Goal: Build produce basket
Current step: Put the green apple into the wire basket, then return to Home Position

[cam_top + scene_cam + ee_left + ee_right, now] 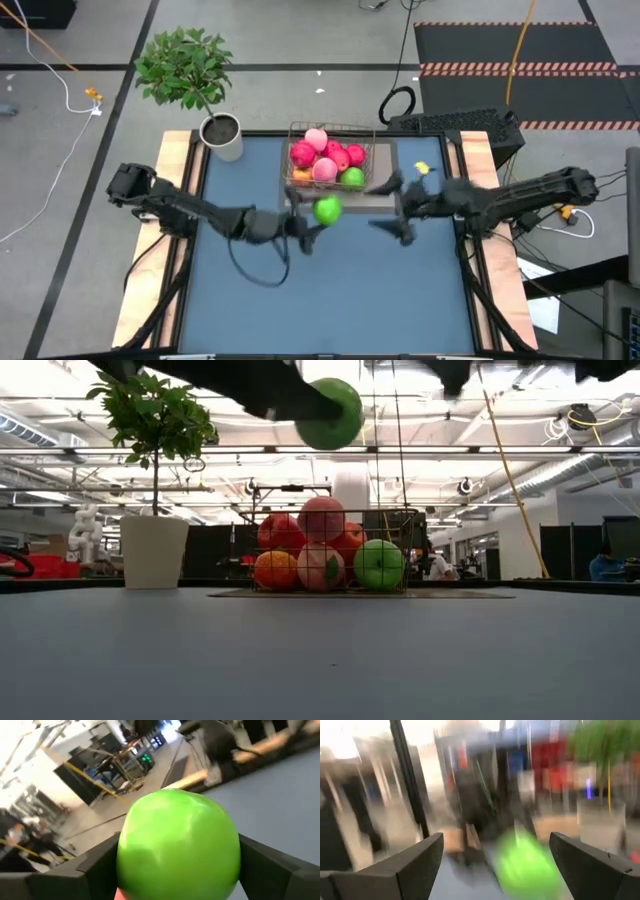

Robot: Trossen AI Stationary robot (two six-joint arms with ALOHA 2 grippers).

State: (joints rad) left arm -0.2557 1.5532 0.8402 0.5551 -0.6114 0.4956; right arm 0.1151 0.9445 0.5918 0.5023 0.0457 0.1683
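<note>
From my station I see the blue worktop (330, 290) laid out under me, its near half bare, with wooden strips along both sides and a workshop floor with cables around it. Nearest to me over the mat is the left claw (308, 225), reaching in from the left side; it is clamped on a green apple (327, 210), and in the left wrist view that apple (178, 845) fills the space between the two dark fingers (80, 870). In the low view the apple (331, 414) hangs high above the surface, well clear of the worktop and on the near side of the basket. Level with it, the right claw (386, 208) comes in from the right side, its fingers spread wide with nothing between them; the right wrist view shows them far apart, with the green apple (527, 865) blurred beyond them. Farther back sits the wire basket (331, 130), near the far edge of the worktop at about its middle. It holds a heap of fruit: a pink peach (316, 139) on top, red apples (304, 155) around it, another green apple (352, 178) at its near right corner, and an orange one (275, 570) at the near left in the low view. Beyond, at the far left corner, stands a potted plant (222, 133) in a pale pot.
</note>
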